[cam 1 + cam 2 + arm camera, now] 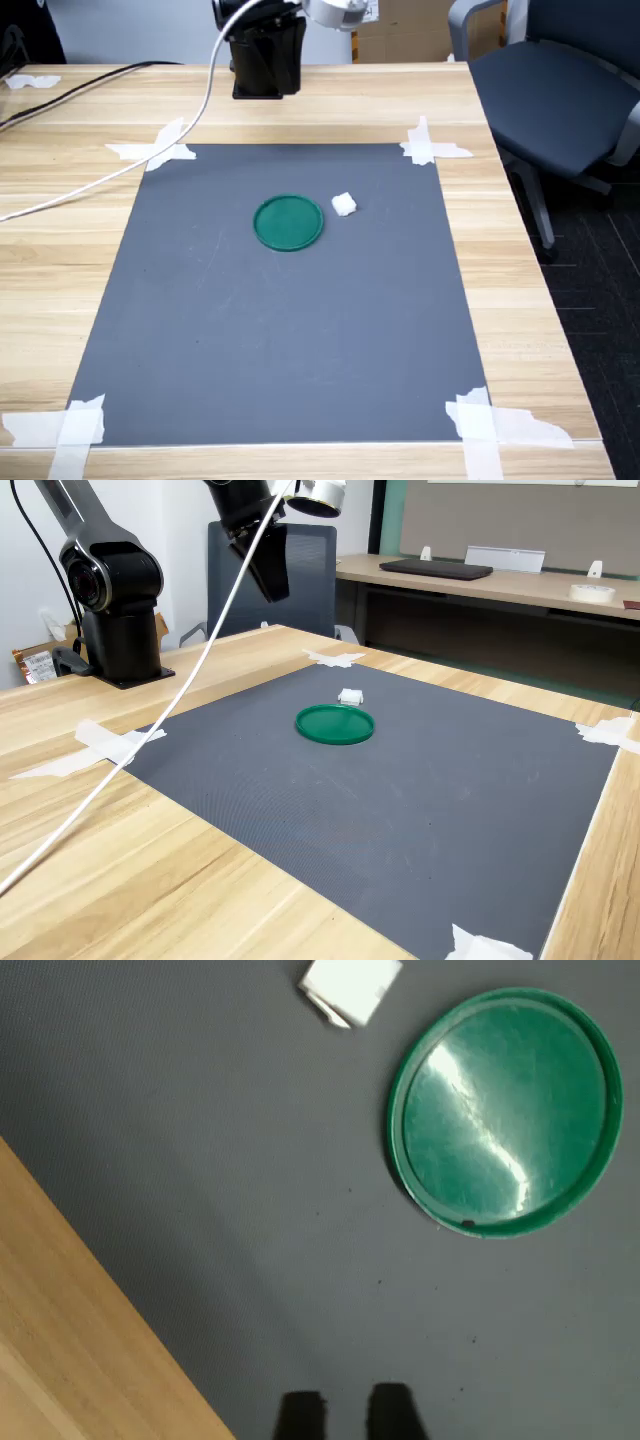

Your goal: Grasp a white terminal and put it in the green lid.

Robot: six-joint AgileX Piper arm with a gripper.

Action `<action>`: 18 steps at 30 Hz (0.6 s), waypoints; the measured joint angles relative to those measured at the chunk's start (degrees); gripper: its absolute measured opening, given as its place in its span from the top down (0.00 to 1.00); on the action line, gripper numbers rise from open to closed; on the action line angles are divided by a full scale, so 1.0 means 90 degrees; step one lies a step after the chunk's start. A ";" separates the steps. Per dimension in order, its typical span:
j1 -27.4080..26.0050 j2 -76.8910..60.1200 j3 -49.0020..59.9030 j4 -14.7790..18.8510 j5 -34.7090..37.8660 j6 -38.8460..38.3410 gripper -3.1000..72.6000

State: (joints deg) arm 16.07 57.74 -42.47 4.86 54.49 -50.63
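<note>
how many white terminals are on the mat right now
1. The white terminal lies on the dark mat just off the green lid's rim, on the first exterior view's right. No others are visible.

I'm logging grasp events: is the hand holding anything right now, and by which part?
Nothing is held. The hand hangs above the mat, empty; the white terminal lies on the mat beside the green lid.

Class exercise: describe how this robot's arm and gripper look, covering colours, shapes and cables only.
The arm is glossy black with rounded joints on a cylindrical base. A white cable trails from its upper end down across the wooden table. The gripper has two dark, blunt fingertips; a white housing sits near the wrist.
</note>
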 joint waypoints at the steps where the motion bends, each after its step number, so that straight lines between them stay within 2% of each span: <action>1: 0.0092 0.0102 -0.0069 -0.0055 0.0000 0.0139 0.77; 7: 0.0453 0.0619 -0.0491 -0.0219 -0.0097 0.0978 0.41; 10: 0.0558 0.0814 -0.0681 -0.0397 -0.0244 0.1114 0.28; 13: 0.0578 0.0970 -0.0864 -0.0541 -0.0430 0.1055 0.22; 18: 0.0597 0.1284 -0.0984 -0.0626 -0.0456 0.0912 0.21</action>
State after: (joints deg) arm 21.45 69.30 -51.33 -0.77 50.39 -42.43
